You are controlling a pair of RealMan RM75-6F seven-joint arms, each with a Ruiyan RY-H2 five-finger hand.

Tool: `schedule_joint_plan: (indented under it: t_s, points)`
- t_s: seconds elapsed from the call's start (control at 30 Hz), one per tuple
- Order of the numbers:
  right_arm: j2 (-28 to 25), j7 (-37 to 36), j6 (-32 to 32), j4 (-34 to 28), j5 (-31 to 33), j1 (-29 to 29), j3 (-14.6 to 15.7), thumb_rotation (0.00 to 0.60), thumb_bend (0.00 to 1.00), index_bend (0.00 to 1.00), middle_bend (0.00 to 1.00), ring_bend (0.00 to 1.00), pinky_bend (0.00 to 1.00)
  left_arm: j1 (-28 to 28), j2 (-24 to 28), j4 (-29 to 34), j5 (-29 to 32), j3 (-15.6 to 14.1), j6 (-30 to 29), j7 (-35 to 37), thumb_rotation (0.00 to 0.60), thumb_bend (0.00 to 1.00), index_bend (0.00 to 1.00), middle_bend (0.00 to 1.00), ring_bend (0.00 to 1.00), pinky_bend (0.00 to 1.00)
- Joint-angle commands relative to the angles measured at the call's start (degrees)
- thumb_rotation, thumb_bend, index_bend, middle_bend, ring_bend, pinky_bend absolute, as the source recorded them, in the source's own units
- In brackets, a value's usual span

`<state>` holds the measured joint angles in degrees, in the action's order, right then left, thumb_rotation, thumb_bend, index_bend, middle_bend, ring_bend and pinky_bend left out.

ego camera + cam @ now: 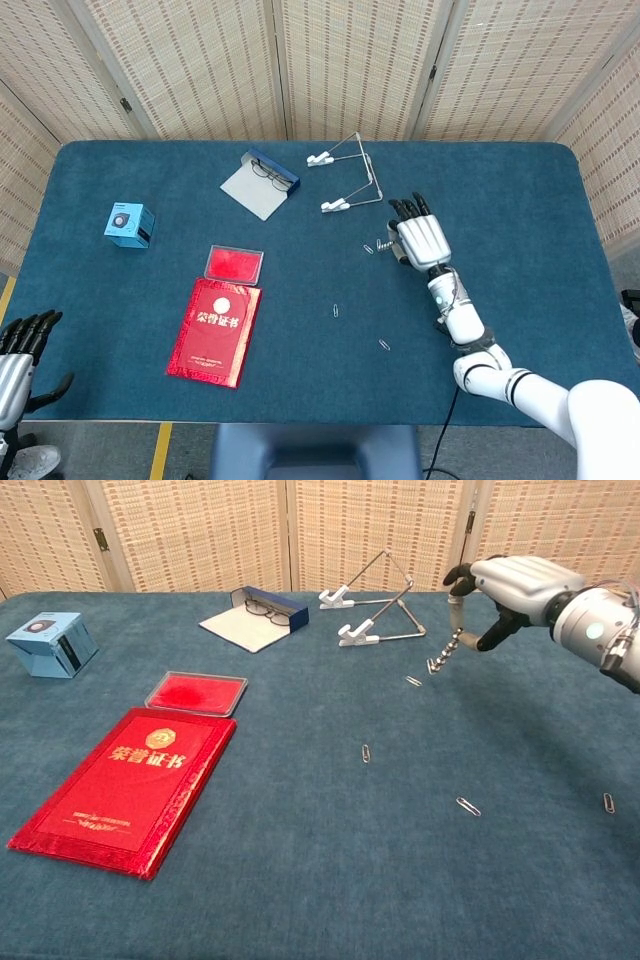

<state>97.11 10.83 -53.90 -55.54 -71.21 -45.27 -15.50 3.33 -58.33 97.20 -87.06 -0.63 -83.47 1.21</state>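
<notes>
My right hand (422, 240) hovers over the middle right of the blue table (530, 190), below a wire stand (350, 178). In the chest view this right hand (510, 580) pinches a short twisted metal chain (445, 658) between thumb and a finger; the chain dangles just above the cloth, close to a loose paper clip (413, 681). My left hand (15, 350) stays off the table's front left corner, its fingers apart and holding nothing.
A red booklet (214, 331) and a red ink pad (234, 263) lie front left, a blue box (129, 223) far left. A glasses case (262, 182) sits at the back. More paper clips (335, 310) (384, 345) (609, 802) are scattered.
</notes>
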Motion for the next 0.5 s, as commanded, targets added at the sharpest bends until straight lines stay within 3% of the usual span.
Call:
schedule_joint_plan:
  t_s: [0.03,0.5]
  points:
    - [1.05,0.05,1.15,1.37,0.63,-0.91,-0.23,0.600,0.50,0.85,0.16,0.13,0.00,0.06,0.31,-0.21,0.25,0.08,0.21,0.92,0.600,0.37,0.00,0.09,0.07,0.01]
    - [4.62,-1.13,2.87,6.40,0.69,-3.26,0.01,0.600,0.50,0.85,0.16,0.12,0.00,-0.18,0.88,-0.76,-0.74,-0.13,-0.51,3.28,0.600,0.37,0.00,0.09,0.07,0.01]
